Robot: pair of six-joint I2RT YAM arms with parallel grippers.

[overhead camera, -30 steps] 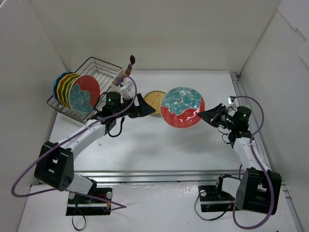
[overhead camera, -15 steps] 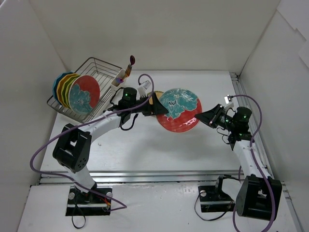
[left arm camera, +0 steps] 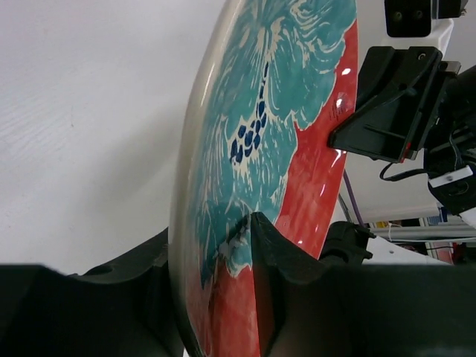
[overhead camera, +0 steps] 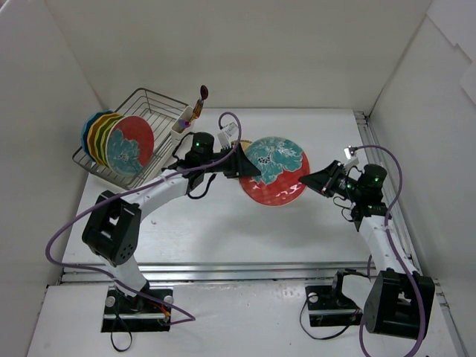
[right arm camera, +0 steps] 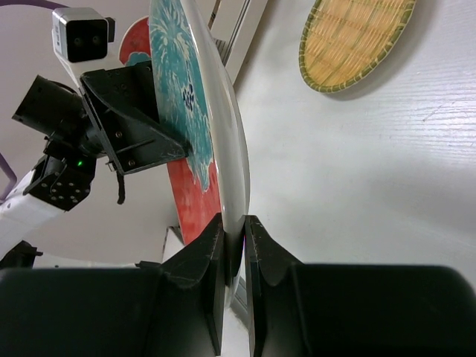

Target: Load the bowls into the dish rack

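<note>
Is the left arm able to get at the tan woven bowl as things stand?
Probably not yet. The left gripper is clamped on the rim of the red-and-teal bowl, which the right gripper also holds. The tan woven bowl lies flat on the table beyond it.

White table (overhead camera: 223, 223): wire dish rack (overhead camera: 160, 97) standing far-left; tan woven bowl (right arm camera: 357, 41) lying flat, mid-table.
</note>
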